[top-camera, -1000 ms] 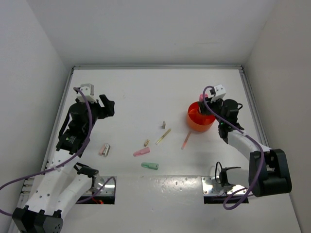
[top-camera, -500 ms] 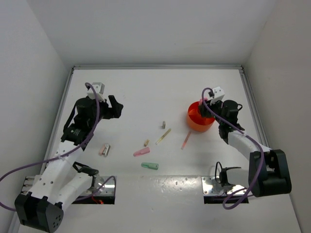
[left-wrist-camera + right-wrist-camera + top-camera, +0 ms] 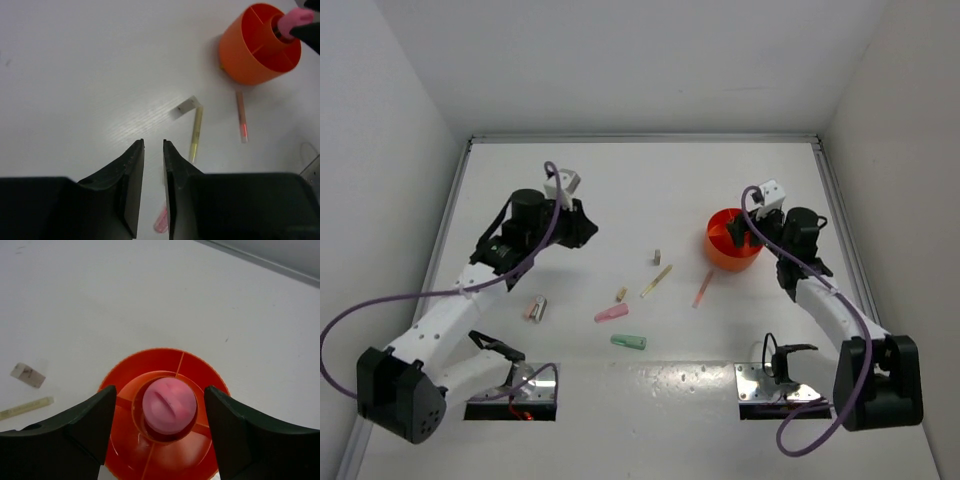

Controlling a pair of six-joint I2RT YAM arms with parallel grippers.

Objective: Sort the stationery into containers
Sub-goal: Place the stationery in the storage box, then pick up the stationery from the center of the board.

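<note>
The orange cup [image 3: 724,252] stands at the right of the table. A pink-capped tube [image 3: 168,406] stands upright in its middle compartment. My right gripper [image 3: 744,231] hovers over the cup, open, with its fingers [image 3: 90,425] on either side of the cap and not touching it. My left gripper [image 3: 583,228] hangs above the table left of centre, its jaws drawn to a narrow slit with nothing between them. Ahead of it lie a grey bit [image 3: 187,106], a yellow stick [image 3: 196,132], a pink stick [image 3: 242,116] and a pink marker [image 3: 611,314]. A green marker [image 3: 628,342] lies nearer the bases.
A beige bit [image 3: 621,294] lies beside the yellow stick [image 3: 656,281]. A pink and grey piece [image 3: 536,308] rests at the left, under my left arm. White walls close off the table on three sides, with a raised rail [image 3: 640,139] along the far edge.
My left arm has swung right toward the table's middle and its jaws have closed to a slit. My right gripper has opened, leaving the pink-capped tube in the cup.
</note>
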